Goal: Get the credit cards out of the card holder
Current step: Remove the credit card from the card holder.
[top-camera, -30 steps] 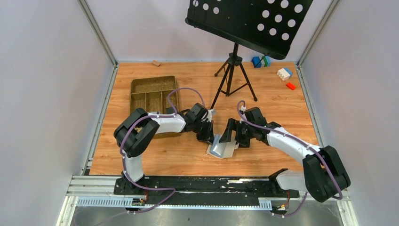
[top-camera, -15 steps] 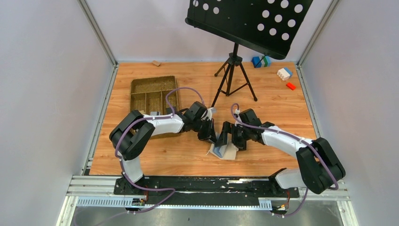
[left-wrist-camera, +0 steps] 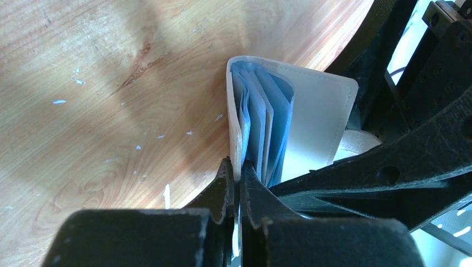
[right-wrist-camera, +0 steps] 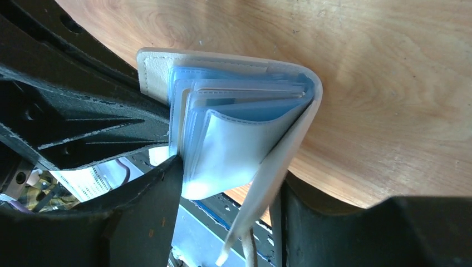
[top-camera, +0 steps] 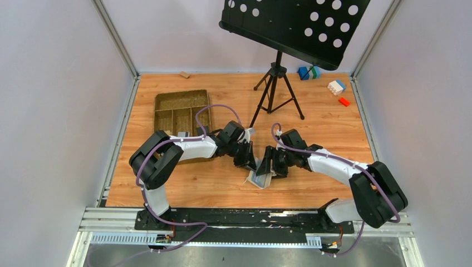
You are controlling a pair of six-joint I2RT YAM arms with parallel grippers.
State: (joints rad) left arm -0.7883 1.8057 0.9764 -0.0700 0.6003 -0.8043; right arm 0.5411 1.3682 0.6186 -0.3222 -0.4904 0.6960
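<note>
The cream-beige card holder (top-camera: 260,179) stands on edge on the wood table between both arms, fanned open with its light blue pockets (left-wrist-camera: 261,117) showing. My left gripper (top-camera: 250,163) is shut on one cream cover (left-wrist-camera: 235,133), its fingertips pinching that edge. My right gripper (top-camera: 267,167) comes from the other side. Its jaws stand apart and straddle the other cover (right-wrist-camera: 278,167) and the blue pockets (right-wrist-camera: 234,139). One finger touches the pockets and the other lies along the cover's outside. The credit cards are hidden inside the pockets.
A woven brown compartment tray (top-camera: 181,111) lies behind the left arm. A black music stand on a tripod (top-camera: 275,83) rises at the back centre. Toy blocks (top-camera: 337,87) and blue blocks (top-camera: 308,72) sit at the back right, a small wooden block (top-camera: 184,74) at the back left.
My right gripper has moved left onto the card holder and its jaws have narrowed around the far cover. The holder has folded up narrower. The left grip is unchanged.
</note>
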